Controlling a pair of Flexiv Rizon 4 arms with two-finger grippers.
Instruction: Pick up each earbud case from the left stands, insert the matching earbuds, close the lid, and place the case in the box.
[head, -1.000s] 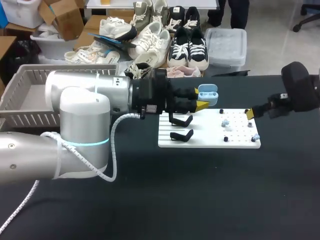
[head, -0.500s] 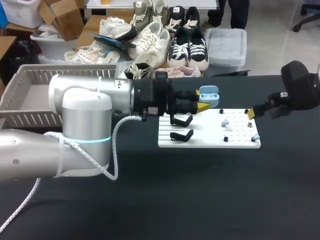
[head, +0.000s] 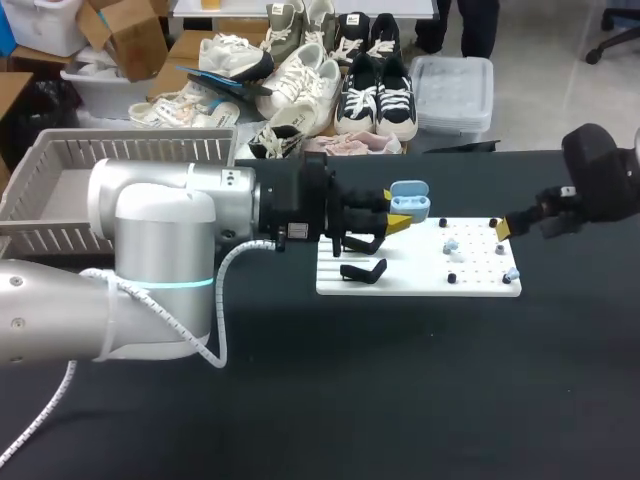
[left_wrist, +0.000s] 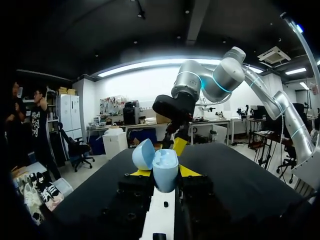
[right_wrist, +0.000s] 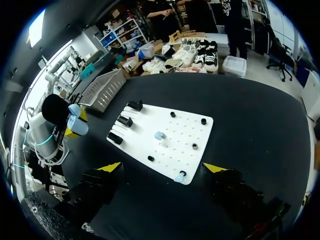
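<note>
Lid (left_wrist: 143, 154) open, the earbud case (left_wrist: 165, 170) sits clamped in the left pincer (head: 404, 213), ready for earbuds (right_wrist: 160, 135) ahead of the spread right pincer (right_wrist: 162, 167).

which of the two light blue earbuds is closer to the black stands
The mid-board earbud, lying near the middle of the white board. The corner earbud sits at the board's front right corner, farthest from the black stands.
</note>
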